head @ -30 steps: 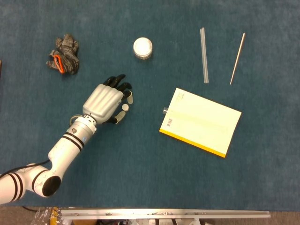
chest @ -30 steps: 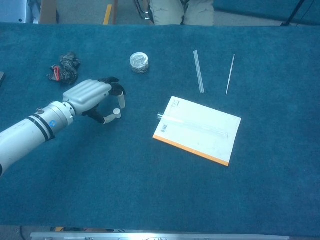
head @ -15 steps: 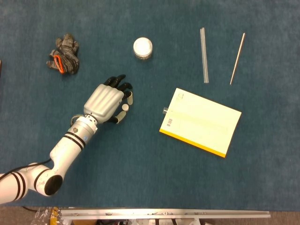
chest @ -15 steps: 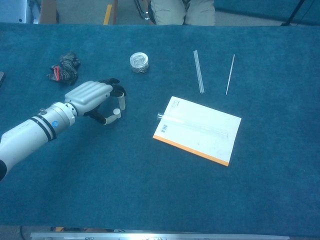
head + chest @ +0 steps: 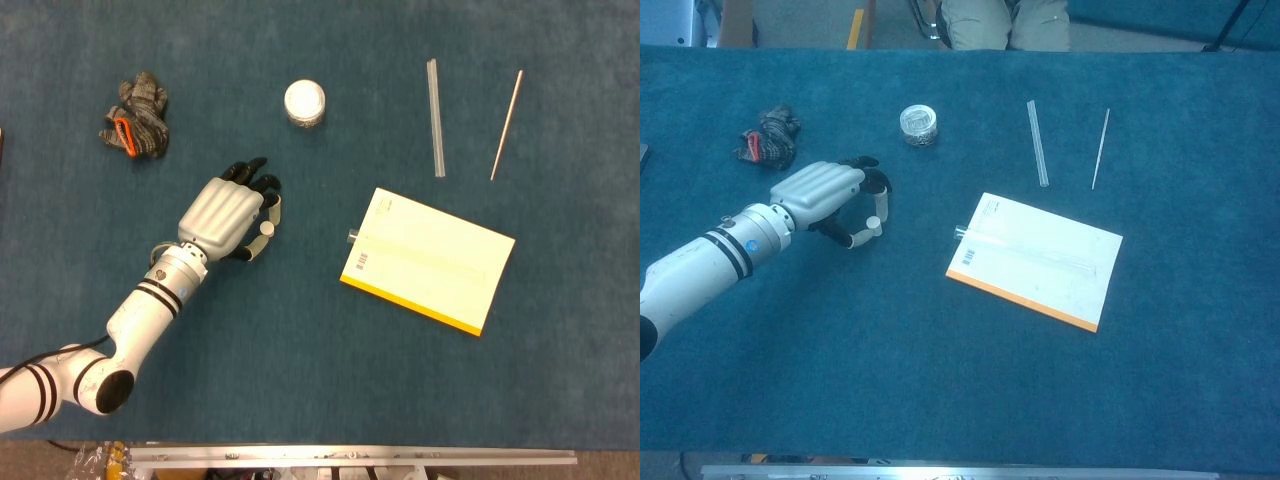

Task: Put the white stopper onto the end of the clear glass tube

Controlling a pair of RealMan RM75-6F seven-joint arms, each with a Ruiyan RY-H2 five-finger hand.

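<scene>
**Left hand curled over the white stopper, tube waiting on the notepad**

We see our left hand (image 5: 228, 213) low over the blue tabletop (image 5: 300, 370), left of centre, with its back turned up and its dark-tipped fingers (image 5: 250, 172) curled downward. A small white stopper (image 5: 268, 229) shows at the tip of the thumb, on the side of the hand nearest the notepad. In the chest view it sits between the thumb and the bent fingers, so we read it as pinched, though we cannot tell whether it is lifted off the cloth or resting on it.

The clear glass tube (image 5: 1025, 251) lies along the yellow notepad (image 5: 430, 260), which sits right of centre, turned at an angle to the table edges. The tube's open end (image 5: 353, 237) juts just past the notepad's left edge, well apart from the hand.

Toward the far edge stand a small round white-lidded jar (image 5: 304, 102), a straight clear rod (image 5: 435, 118) and, to its right, a thin wooden stick (image 5: 506, 124). A crumpled grey glove (image 5: 136, 117) lies near the far left corner.

Our right hand appears in neither view.
</scene>
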